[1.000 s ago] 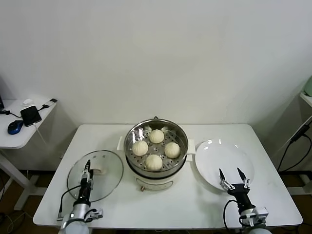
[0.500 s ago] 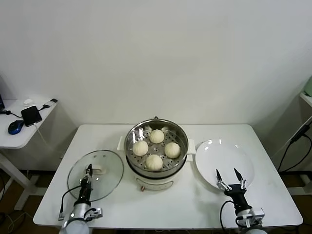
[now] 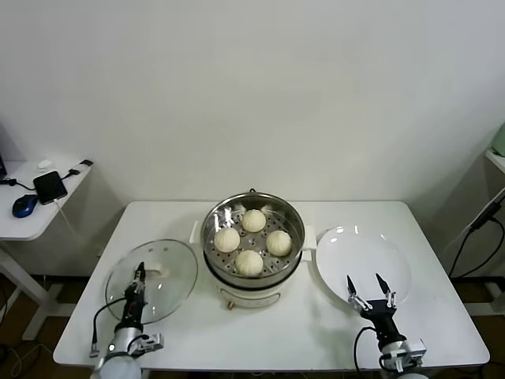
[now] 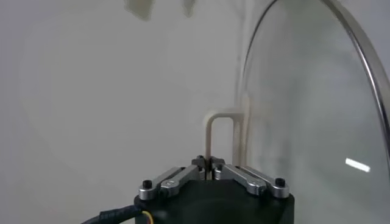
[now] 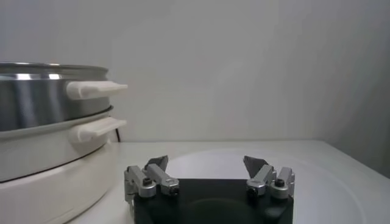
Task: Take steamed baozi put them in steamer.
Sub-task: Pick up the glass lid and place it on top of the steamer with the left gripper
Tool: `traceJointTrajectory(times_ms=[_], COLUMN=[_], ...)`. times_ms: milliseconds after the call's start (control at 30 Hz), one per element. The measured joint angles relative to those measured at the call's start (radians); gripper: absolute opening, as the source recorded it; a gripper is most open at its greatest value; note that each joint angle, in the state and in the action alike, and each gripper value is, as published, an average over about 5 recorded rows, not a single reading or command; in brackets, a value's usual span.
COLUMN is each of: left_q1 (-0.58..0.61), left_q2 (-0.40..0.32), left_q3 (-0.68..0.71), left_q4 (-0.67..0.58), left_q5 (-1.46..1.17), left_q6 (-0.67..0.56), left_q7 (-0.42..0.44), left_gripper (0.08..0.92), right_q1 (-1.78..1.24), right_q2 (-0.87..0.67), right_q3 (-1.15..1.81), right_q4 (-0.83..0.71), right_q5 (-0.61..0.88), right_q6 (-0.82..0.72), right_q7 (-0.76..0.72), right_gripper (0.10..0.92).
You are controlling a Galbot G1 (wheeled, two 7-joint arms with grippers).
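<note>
1. Four baozi (image 3: 252, 242) are sitting on the perforated tray inside the steamer (image 3: 252, 272), at the middle of the table (image 3: 316, 332).
2. The left gripper (image 3: 138, 275) is hanging over the glass lid (image 3: 170, 288) left of the steamer, jaws closed on its handle, well apart from the baozi.
3. The right gripper (image 3: 367, 286) is hovering at the near rim of the plate (image 3: 363, 253) right of the steamer, jaws spread wide and empty.

Cut off and out of sight
Both arms run off the head view's lower edge; the glass lid (image 4: 317, 91) is cropped in the left wrist view.
</note>
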Motion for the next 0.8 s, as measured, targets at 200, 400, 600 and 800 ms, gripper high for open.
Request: traceJointTrajectory(times_ms=[200,400,600,800], left_q1=[0.042,0.06,0.044,0.002], left_q2=[0.027,0.082,0.143,0.167], left_q3=[-0.006,0.0,0.036,0.135], left_q4=[-0.153,-0.332,-0.491,-0.604], left_q5=[-0.071,-0.112,-0.114,-0.078], left_q6=[0.051,0.148,0.279,0.427], left_q7=[0.079,0.2,0.318,0.421], left_gripper=[0.133,0.133,0.133,0.133], right_q1=[-0.005,-0.003,-0.009,-0.009], right_q2=[-0.008,-0.004,-0.002,-0.002], right_q3=[0.001,0.005,0.008,0.01], right_q4=[0.013,0.026,0.034,0.045], right_q5=[-0.007,-0.034,-0.066,-0.085], right_q6=[-0.005,-0.019,-0.029,-0.033], right_q7=[0.012,0.039,0.061,0.08], right_gripper=[0.823,0.823,0.823,0.823])
